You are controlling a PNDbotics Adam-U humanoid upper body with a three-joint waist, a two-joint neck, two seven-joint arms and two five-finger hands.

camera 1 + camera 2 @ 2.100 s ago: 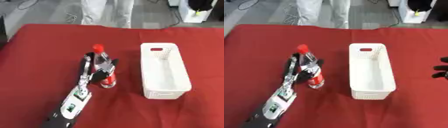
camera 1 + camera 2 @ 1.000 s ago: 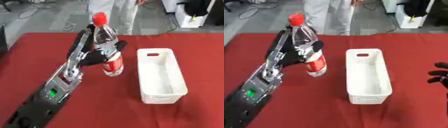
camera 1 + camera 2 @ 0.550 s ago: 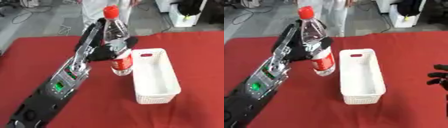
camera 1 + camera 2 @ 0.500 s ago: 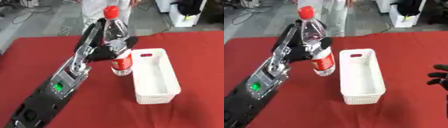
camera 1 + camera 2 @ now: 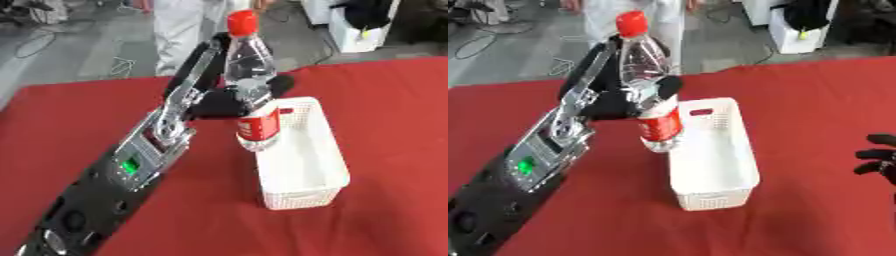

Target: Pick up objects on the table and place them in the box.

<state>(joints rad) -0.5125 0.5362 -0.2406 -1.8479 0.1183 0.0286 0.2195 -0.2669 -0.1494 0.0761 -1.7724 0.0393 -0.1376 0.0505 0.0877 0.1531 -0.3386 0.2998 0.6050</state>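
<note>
The left hand (image 5: 229, 104), fingers curled round the bottle (image 5: 252, 85), holds it upright in the air at the near-left edge of the empty box (image 5: 328, 165), release yet undone.

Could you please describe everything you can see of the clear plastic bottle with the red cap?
The clear plastic bottle with the red cap looks empty or nearly so and has a ribbed body with a red label round its lower part. It is upright, tilted slightly, and lifted off the red tablecloth. The left hand curls round its middle. Its base hangs at the near left rim of the white perforated plastic box, not yet inside. Nothing else touches it.
</note>
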